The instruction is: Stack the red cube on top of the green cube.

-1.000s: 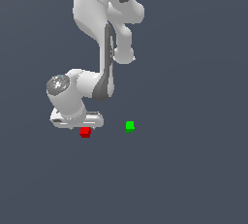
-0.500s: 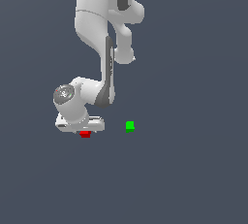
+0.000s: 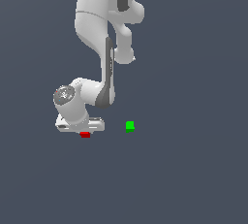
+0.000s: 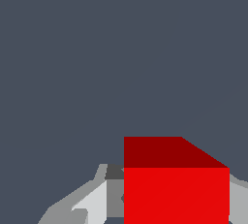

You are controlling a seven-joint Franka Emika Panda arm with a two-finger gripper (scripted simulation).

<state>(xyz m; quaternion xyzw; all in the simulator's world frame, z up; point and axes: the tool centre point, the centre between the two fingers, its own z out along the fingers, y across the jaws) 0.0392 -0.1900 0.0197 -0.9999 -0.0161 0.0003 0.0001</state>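
Lower than a second ago, the arm has sunk until the gripper sits down over the red cube, hiding all but its bottom edge. Going from the exterior view's left to its right, that cube lies first on the plain grey floor, and the green cube stands well apart, alone and untouched. In the wrist view the red cube fills the space between the fingers, which flank it closely; whether they already pinch it I cannot tell. The grasp looks to be the step in hand. Next comes a firm squeeze, a lift, then a carry over the green cube.
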